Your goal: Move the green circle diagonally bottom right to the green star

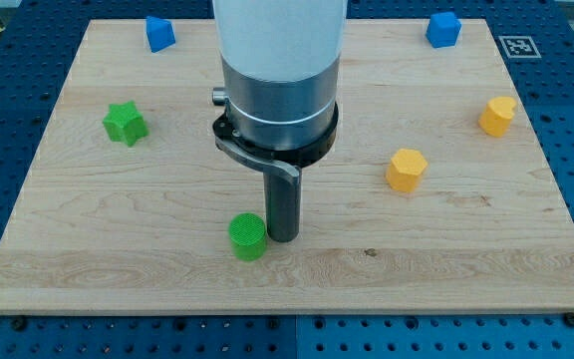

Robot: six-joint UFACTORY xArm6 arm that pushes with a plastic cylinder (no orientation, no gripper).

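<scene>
Wooden counter (526, 249) on blue perforated bench. No pincer fitted, so no open or closed state to record; my tip (283, 237) rests on the counter. Green circle (248, 236) sits just beside the tip, toward the view's left, apparently touching. Judged light, rigid, free-sliding; may roll off an off-centre push, so contact its flank squarely. Green star (125, 123) lies well apart, upper left. Count: two green, two blue blocks (160, 33) (443, 29), two yellow blocks (406, 170) (497, 116).
</scene>
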